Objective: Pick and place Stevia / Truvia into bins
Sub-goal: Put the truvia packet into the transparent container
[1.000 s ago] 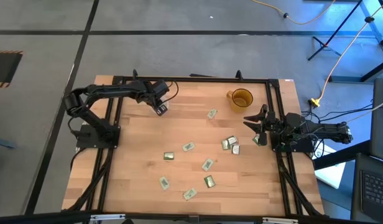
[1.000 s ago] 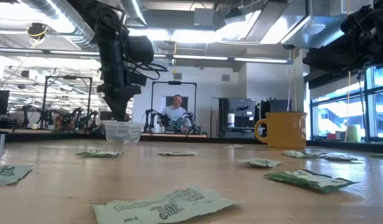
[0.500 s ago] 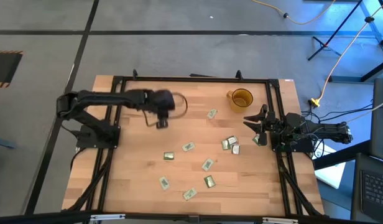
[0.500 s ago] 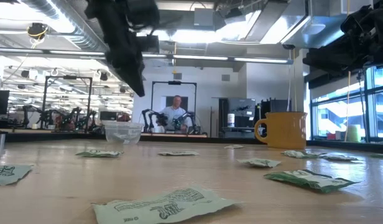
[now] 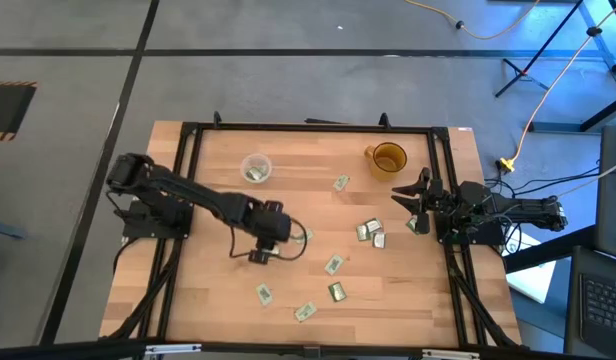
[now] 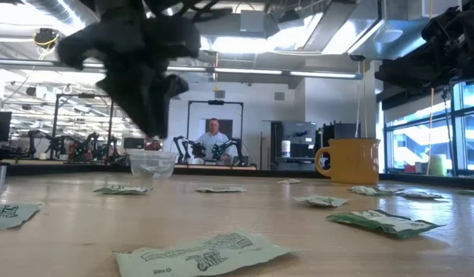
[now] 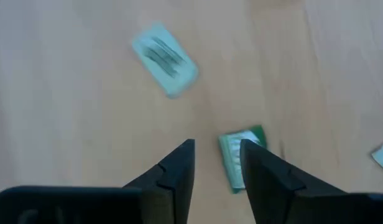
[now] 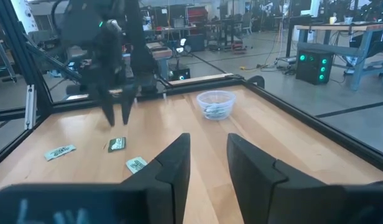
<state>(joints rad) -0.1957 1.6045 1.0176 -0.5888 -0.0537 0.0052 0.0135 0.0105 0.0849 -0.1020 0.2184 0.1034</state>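
Note:
Several green-and-white sachets (image 5: 334, 264) lie flat on the wooden table. The clear cup (image 5: 256, 168) stands near the far edge with sachets inside. The amber mug (image 5: 388, 158) stands to its right. My left gripper (image 5: 260, 256) hangs open over mid-table, pointing down. A dark green sachet (image 7: 240, 160) lies just beside one of its fingers and is partly hidden by it. In the right wrist view the left gripper (image 8: 120, 118) is clear of that sachet (image 8: 117, 144). My right gripper (image 8: 207, 146) waits open at the table's right edge (image 5: 413, 200).
A black rail frame (image 5: 308, 128) runs around the table top. A pale sachet (image 7: 165, 57) lies farther out from the left gripper. A cluster of sachets (image 5: 370, 232) lies near the right gripper. A person (image 6: 214, 138) sits in the room beyond the far edge.
My left gripper has swung from above the clear cup toward the near edge and somewhat right, ending over the dark green sachet at mid-table. The cup and the sachets on the table have stayed where they were.

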